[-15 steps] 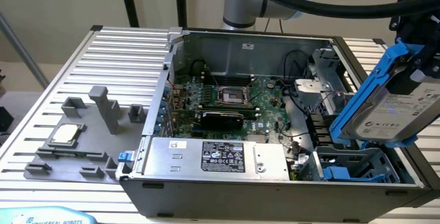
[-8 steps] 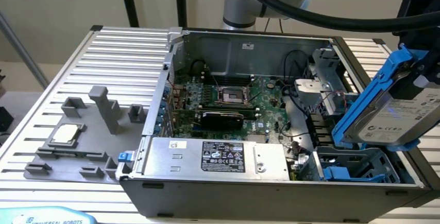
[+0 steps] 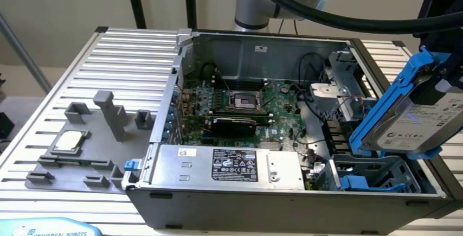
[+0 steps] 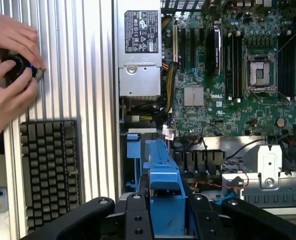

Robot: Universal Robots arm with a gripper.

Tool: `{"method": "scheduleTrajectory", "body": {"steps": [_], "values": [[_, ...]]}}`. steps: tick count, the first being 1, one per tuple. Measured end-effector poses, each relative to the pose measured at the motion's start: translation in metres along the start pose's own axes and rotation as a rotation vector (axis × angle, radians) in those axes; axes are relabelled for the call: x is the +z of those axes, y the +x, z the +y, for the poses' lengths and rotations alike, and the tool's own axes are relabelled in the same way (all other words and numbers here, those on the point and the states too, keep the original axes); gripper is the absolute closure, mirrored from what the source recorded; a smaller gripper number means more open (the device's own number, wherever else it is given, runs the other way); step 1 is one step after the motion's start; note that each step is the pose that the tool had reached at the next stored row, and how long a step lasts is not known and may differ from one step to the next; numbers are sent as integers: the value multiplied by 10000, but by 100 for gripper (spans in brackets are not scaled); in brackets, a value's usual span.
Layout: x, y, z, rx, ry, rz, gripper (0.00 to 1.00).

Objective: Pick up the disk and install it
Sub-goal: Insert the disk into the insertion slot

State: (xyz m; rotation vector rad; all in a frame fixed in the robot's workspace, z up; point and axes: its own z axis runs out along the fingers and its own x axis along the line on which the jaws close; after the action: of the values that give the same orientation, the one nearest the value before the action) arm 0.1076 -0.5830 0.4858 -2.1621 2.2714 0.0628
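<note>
Your disk [image 3: 423, 118], a flat silver-grey hard drive with a white printed label in a bright blue plastic carrier, hangs in the air, steeply tilted, at 3 o'clock of the open grey metal computer case [image 3: 253, 203] in the exterior view. The black fingers [image 4: 135, 217] are clamped on it, one on each side of the carrier. Just beneath it, at the case's 5 o'clock corner, is the drive bay [image 3: 372, 173] with blue plastic parts inside. The silver power supply box [image 3: 227, 164] with its black label lies at 6 o'clock, and the green motherboard [image 3: 239, 103] is in the middle. At 9 o'clock, on the ribbed aluminium bench [image 3: 123, 51], a small square silver CPU chip [image 3: 69, 141] rests on a grey plastic tray [image 3: 87, 157]. In the wrist view, a person's hands [image 4: 8, 97] hold a small black round object over the bench.
</note>
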Motion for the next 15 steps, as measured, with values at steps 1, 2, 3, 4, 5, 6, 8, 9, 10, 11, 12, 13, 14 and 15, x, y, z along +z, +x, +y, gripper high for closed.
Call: {"method": "scheduleTrajectory", "body": {"steps": [1,2,3,4,5,6,8,9,10,11,12,13,14,15], "values": [[0,0,0,0,0,0,67],[0,0,0,0,0,-1,67],[1,0,0,0,0,0,67],[6,0,0,0,0,1,67],[17,1,0,-5,1,0,67],[32,1,-1,-22,0,-1,67],[68,3,0,-91,-2,1,67],[87,3,1,-132,-3,4,67],[105,4,1,-163,-4,4,67],[124,4,1,-190,-5,3,67],[141,5,1,-210,-5,5,67],[160,5,2,-217,-6,5,67],[178,6,2,-217,-7,4,67],[191,6,3,-218,-6,5,67]]}}
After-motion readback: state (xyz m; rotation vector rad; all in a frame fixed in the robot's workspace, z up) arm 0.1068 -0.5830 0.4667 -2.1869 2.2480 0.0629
